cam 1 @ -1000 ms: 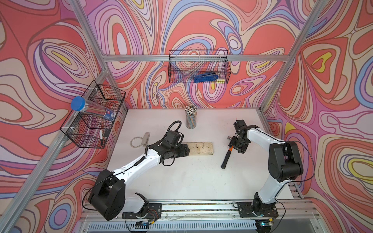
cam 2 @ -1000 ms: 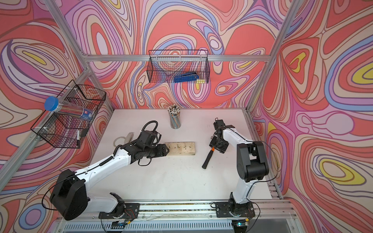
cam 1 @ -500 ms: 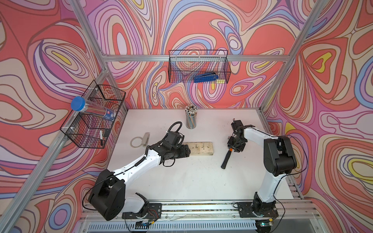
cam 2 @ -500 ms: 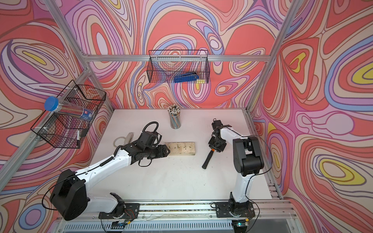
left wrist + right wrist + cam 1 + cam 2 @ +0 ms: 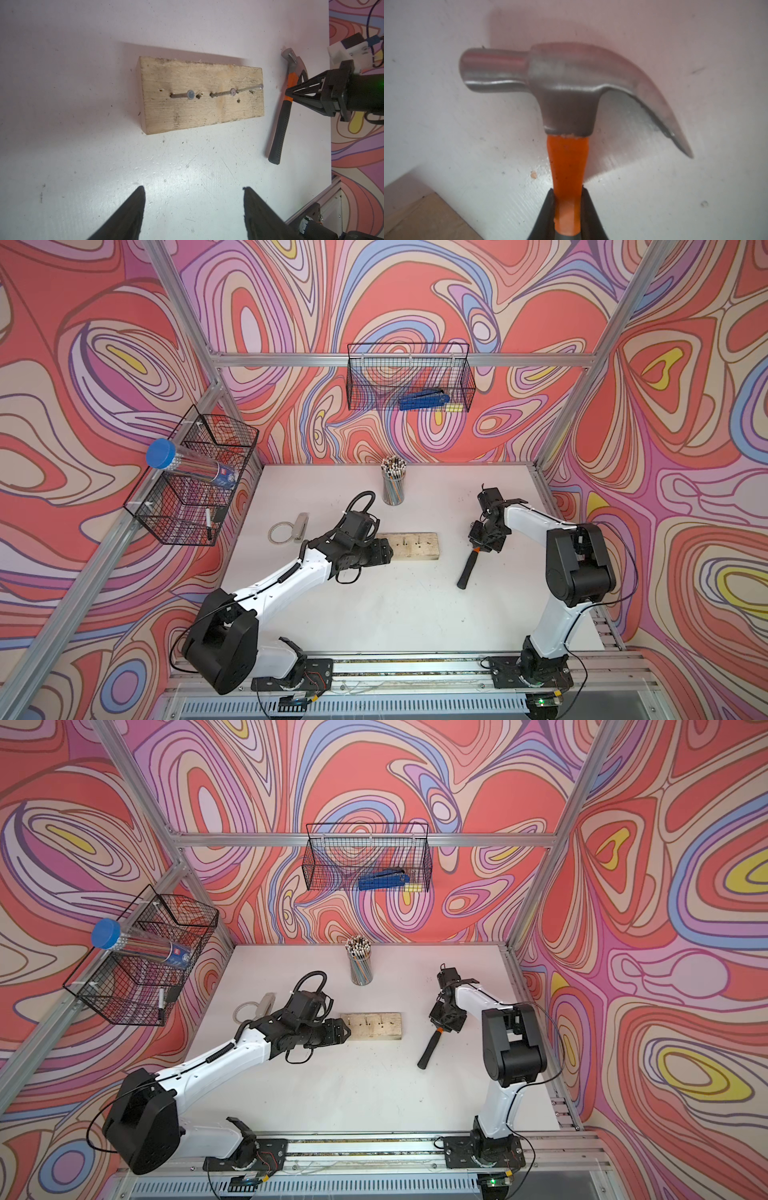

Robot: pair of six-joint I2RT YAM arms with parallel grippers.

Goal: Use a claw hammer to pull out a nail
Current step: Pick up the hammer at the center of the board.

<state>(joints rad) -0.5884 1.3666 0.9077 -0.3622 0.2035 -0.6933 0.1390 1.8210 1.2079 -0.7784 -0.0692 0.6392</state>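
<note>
The claw hammer (image 5: 467, 568) lies flat on the white table to the right of a wooden block (image 5: 411, 545); its steel head (image 5: 571, 83) and curved claw rest on the table. My right gripper (image 5: 568, 189) is shut on the hammer's orange neck (image 5: 292, 81), just above the black handle (image 5: 430, 1050). Three nails stand in the wooden block (image 5: 199, 93), the nearest nail (image 5: 190, 94) by its left part. My left gripper (image 5: 193, 188) is open and holds nothing, low over the table at the wooden block's (image 5: 376, 1025) left end.
A cup of pencils (image 5: 392, 485) stands at the back of the table. A tape ring (image 5: 280, 533) and a grey tool (image 5: 301, 526) lie at the left. Wire baskets (image 5: 409, 377) (image 5: 195, 477) hang on the walls. The table's right edge (image 5: 540, 497) is close to the right arm.
The right gripper's jaws have closed onto the hammer's orange neck, and that arm's elbow swung in toward the table. The left arm has barely moved.
</note>
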